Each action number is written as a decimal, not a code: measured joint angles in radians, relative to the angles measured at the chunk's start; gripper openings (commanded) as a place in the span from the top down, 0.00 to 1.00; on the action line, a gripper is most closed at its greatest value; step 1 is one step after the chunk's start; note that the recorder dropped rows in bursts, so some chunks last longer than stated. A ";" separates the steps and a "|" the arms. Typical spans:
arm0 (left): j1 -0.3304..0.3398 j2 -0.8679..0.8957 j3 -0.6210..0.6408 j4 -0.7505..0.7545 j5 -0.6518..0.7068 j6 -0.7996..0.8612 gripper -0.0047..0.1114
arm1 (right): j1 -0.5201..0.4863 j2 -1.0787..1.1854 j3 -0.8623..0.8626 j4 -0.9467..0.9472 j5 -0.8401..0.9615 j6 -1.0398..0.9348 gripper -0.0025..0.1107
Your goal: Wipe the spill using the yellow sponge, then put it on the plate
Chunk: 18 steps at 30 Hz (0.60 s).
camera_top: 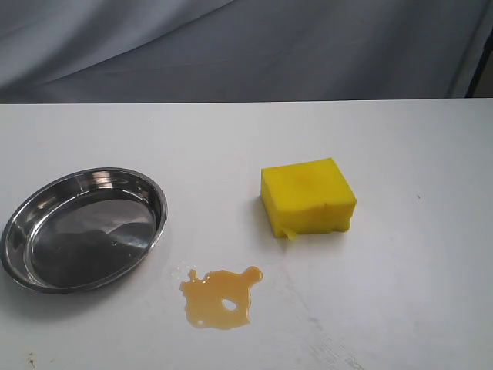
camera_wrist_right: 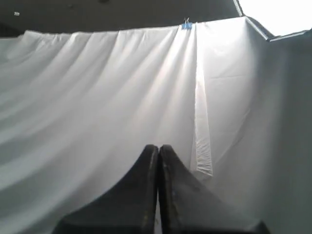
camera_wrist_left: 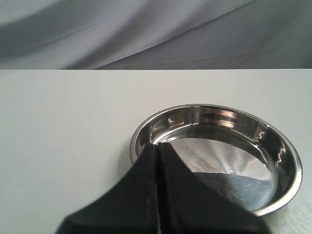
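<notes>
Toward the plate the left pincer points, closed; right pincer, closed, faces the curtain.

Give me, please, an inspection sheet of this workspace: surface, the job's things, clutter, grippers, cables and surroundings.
Surface: white table, faint scuffs near the front edge.
Job's things: spill not yet wiped; yellow sponge on the table, apart from the spill; plate empty, left of both.
Clutter: nothing seen.
Grippers: left gripper shut, empty, pointing toward the plate; right gripper shut, empty, facing hanging cloth.
Cables: nothing seen.
Surroundings: grey cloth backdrop behind the table; blue clip on the cloth facing the right gripper.
</notes>
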 measured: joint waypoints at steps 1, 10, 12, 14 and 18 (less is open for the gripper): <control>0.000 0.000 0.000 0.000 0.000 0.000 0.96 | 0.002 0.048 -0.055 -0.127 0.011 0.106 0.98; 0.000 0.000 0.000 0.000 0.000 0.000 0.96 | 0.002 0.507 -0.437 -0.841 -0.306 0.807 0.98; 0.000 0.000 0.000 0.000 0.000 0.000 0.96 | 0.002 0.616 -0.464 -0.850 -0.386 0.821 0.98; 0.000 0.000 0.000 0.000 0.000 0.000 0.96 | 0.002 0.731 -0.464 -0.865 -0.417 0.825 0.98; 0.000 0.000 0.000 0.000 0.000 0.000 0.96 | 0.002 0.898 -0.464 -0.870 -0.452 0.794 0.98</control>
